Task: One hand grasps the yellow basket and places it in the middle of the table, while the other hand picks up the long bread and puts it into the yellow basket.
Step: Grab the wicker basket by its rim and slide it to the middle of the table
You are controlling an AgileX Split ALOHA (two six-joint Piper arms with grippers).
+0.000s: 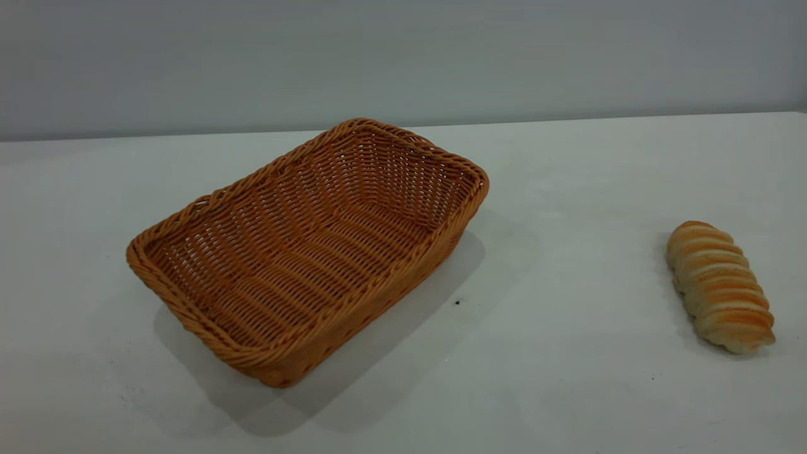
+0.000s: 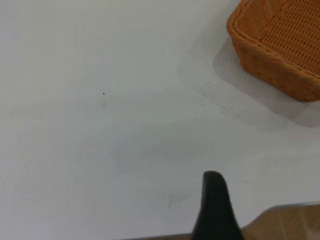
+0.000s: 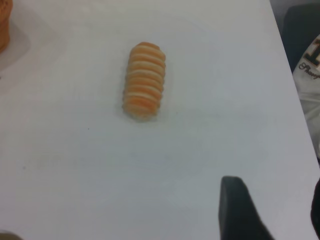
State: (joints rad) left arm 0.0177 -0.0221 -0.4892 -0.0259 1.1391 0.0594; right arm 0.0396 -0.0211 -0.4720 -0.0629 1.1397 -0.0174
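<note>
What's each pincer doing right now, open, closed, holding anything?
Left pincer: over bare table short of the basket, holding nothing; open.
Right pincer: near the bread, holding nothing; part open.

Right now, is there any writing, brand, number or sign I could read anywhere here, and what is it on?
Pale cloth past the table edge, right wrist view: dark print, a large figure and cursive script, cut off and too blurred to read.
Yellow basket: no writing.
Long bread: no writing.
</note>
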